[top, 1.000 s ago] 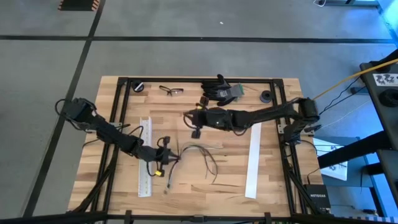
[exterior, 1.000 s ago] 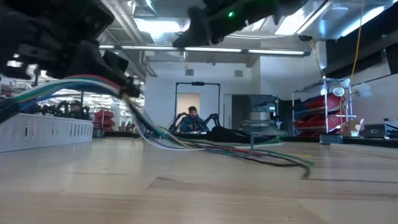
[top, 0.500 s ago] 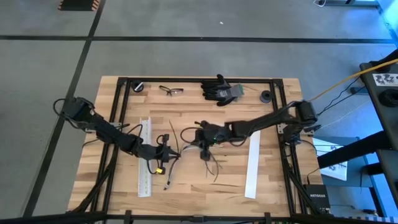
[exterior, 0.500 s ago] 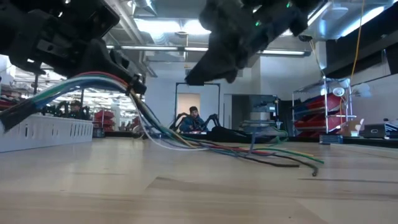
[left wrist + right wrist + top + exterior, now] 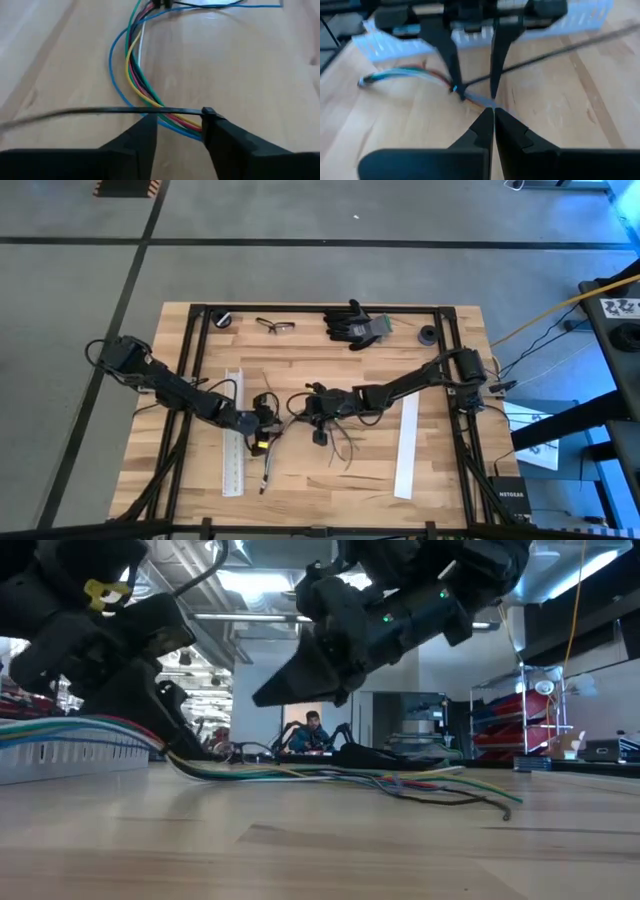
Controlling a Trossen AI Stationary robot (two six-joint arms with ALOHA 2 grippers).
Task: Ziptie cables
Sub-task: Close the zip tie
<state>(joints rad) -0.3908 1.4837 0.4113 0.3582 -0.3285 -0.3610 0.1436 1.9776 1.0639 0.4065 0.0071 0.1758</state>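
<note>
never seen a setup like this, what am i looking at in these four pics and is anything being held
Two dark robot arms work at a wooden table. One picture looks straight down from above, one sits level with the tabletop, and two come from cameras on the arms' wrists.

Near the middle lie the cables, thin coloured wires with a black zip tie looped around them. The left gripper has its fingers apart on either side of that tie, not squeezing it. The right gripper is shut, its tip in the air above the bundle; whether it pinches anything cannot be told.

Also on the table: two long white strips, safety glasses and a black glove.
</note>
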